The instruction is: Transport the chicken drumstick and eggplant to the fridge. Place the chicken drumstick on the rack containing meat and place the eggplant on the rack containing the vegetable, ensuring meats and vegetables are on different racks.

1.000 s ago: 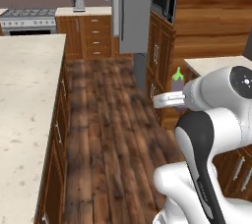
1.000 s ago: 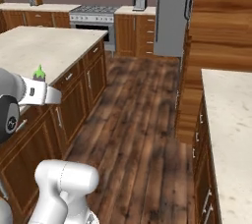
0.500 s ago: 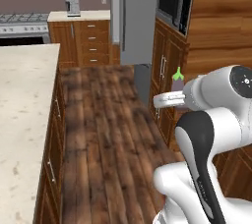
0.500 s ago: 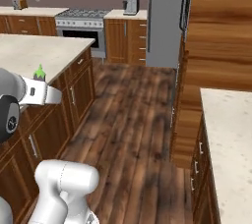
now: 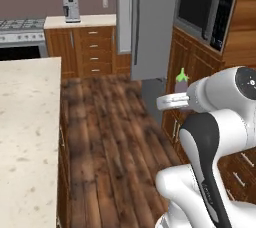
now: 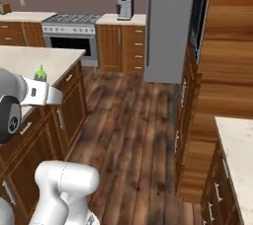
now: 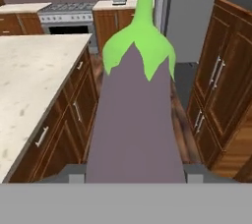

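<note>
My claw (image 5: 181, 88) is clamped on the eggplant (image 7: 135, 115), stem cap up, carried at mid height. The fridge (image 5: 150, 22) stands open at 12 o'clock, and I judge both placements remain. Against the earlier frame, the whole scene has shifted: the base has driven closer, with the island counter (image 5: 25, 122) at 9 o'clock.

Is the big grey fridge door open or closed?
Open. The fridge shows a flat grey front with its long dark handle, and the pale inner side of the far door beside it. The gripper holds the eggplant.
</note>
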Motion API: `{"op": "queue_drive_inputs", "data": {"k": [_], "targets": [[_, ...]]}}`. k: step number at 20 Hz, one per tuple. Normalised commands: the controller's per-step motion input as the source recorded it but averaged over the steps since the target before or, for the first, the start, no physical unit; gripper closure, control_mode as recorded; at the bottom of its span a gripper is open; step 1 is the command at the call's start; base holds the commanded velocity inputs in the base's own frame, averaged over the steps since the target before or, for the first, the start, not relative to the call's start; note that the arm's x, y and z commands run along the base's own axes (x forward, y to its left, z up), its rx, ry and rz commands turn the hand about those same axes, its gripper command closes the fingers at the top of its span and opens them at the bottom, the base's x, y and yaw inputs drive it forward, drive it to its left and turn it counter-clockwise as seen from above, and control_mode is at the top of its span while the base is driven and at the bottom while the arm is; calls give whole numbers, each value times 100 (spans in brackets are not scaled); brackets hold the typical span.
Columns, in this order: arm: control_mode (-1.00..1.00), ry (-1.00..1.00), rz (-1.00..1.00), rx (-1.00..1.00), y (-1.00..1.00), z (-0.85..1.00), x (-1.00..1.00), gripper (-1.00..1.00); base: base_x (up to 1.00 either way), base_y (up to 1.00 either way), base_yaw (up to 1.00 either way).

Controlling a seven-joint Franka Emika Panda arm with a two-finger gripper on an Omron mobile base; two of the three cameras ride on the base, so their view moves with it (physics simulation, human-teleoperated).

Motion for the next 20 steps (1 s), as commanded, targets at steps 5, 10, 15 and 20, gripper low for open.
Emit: {"op": "queue_drive_inputs", "data": {"k": [5, 10, 15, 20], "targets": [[100, 0, 0, 0, 0, 0, 0, 100, 100, 35, -13], [100, 0, 0, 0, 0, 0, 0, 100, 100, 5, -6], [100, 0, 0, 0, 0, 0, 0, 100, 100, 12, -14], [100, 0, 0, 0, 0, 0, 0, 100, 100, 21, -23]]}}
